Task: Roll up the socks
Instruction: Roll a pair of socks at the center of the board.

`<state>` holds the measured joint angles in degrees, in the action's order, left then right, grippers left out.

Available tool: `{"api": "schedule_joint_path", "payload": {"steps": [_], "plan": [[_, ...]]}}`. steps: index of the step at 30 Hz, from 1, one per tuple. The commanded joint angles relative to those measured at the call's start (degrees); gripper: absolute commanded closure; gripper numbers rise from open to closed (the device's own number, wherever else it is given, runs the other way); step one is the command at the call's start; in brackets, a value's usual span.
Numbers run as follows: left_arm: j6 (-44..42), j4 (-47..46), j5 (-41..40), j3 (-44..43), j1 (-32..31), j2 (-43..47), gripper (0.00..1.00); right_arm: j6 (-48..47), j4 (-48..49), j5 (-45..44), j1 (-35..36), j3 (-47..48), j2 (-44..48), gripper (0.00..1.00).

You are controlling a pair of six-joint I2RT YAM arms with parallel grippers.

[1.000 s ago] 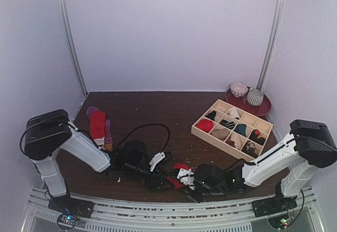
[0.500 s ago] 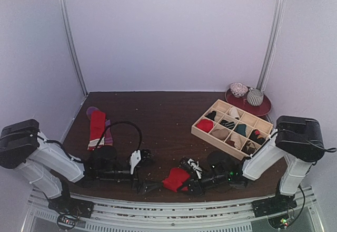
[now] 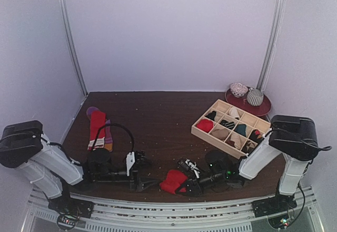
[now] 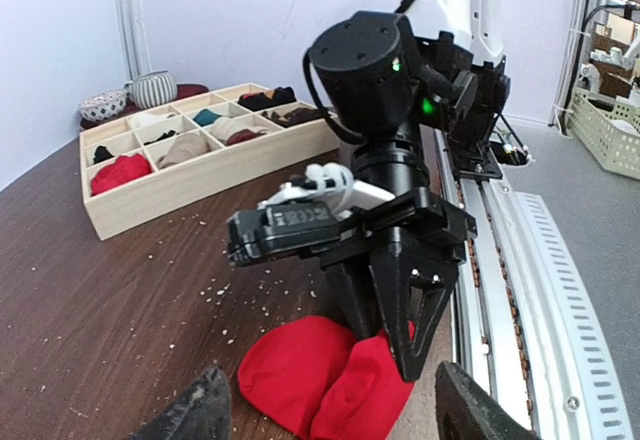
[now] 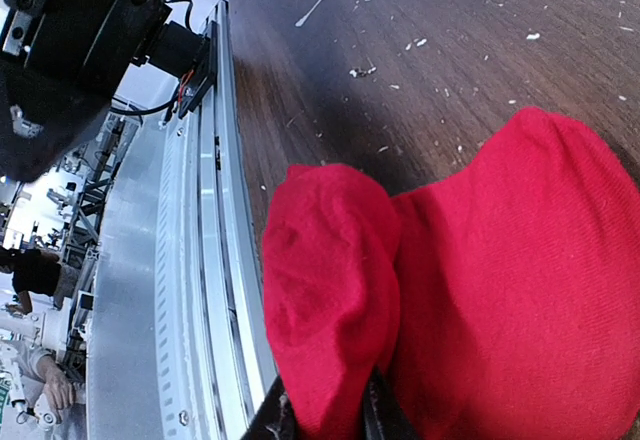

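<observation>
Dark wood counter (image 3: 163,118), flecked with pale crumbs, fills a white-walled booth. Low at its front edge, the right pincer (image 4: 392,345) is pressed together on a fold of the red sock (image 3: 174,180). That sock lies bunched in a two-lobed lump between the two arms. The left pincer (image 4: 330,400) stands spread and empty, facing the lump from just beside it. Farther out, two flat socks (image 3: 98,127) wait at the left, the white-banded red one lying on the purple-and-orange one. The wooden grid tray (image 3: 209,138) at the right holds bundles in its compartments.

The roll looks only half made. To finish it well, the right pincer should keep its pinch as an anchor. The left should take the free lobe and tuck it over tightly, working away from the front rail so nothing slides off.

A second ago both pincers crowded over the sock and mostly hid it. Now the left arm has lifted its pincer and drawn back leftward, leaving the lump exposed.
</observation>
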<state>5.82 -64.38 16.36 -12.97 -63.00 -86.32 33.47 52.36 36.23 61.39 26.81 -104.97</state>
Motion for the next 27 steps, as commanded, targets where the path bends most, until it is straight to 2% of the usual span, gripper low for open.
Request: {"api": "schedule_joint_path", "payload": {"steps": [1,5,16,19,24,25,27], "plan": [[-3.6,1.5,4.4,-2.5,-1.1,-4.9,0.3,-1.4,-13.2,1.4,-1.0,1.2,-3.6,0.83],[-4.5,4.2,4.8,-5.0,-2.0,-9.4,0.3,-3.5,-16.7,2.9,-2.3,2.4,-4.0,0.83],[-5.4,8.9,4.3,-10.5,-3.5,-17.3,0.42,-8.2,-23.4,6.9,-5.0,5.3,-4.8,0.83],[-5.3,10.6,4.1,-11.8,-3.4,-18.5,0.57,-9.0,-24.5,7.2,-5.1,5.7,-4.8,0.83],[-3.1,14.9,4.3,-13.7,-3.5,-19.9,0.95,-10.0,-25.9,6.4,-5.2,6.3,-3.5,0.82],[-2.0,16.4,3.8,-14.0,-3.4,-19.9,1.0,-10.3,-26.4,5.3,-5.2,6.4,-2.4,0.8],[1.1,18.6,3.1,-14.1,-3.1,-19.7,1.0,-11.5,-28.1,1.7,-5.3,6.2,1.2,0.72]]}}
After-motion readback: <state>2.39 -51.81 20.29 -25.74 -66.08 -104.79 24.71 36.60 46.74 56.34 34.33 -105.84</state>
